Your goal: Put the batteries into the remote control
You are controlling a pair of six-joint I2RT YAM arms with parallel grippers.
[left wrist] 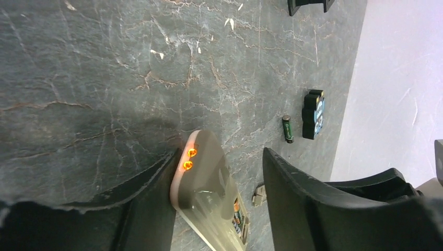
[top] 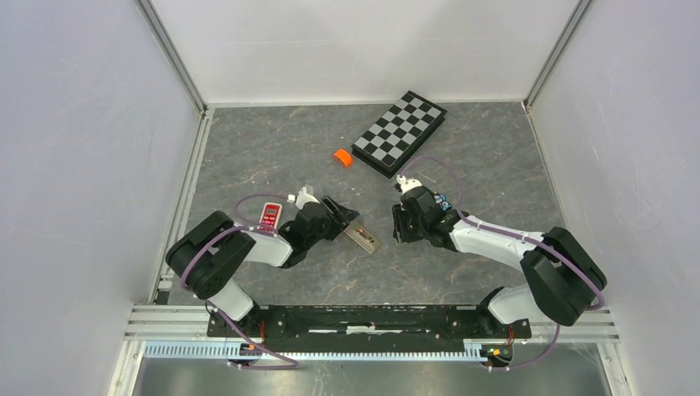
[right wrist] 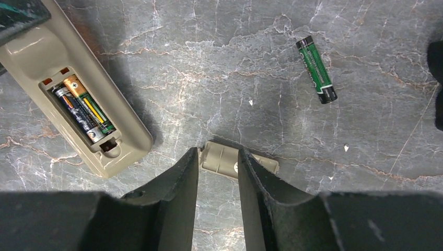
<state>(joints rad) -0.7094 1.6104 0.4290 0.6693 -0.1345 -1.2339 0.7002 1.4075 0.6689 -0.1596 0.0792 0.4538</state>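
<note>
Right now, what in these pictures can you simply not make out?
- Remote control: its button side lies against the table in every view; the right wrist view's edge cuts off its far end.
- Battery cover: the right hand covers part of it in the right wrist view; gripped or not, unclear.
- Red gadget: screen too small to read in the top view.

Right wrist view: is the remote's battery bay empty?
No, two batteries lie side by side in the uncovered back of the remote.
</note>
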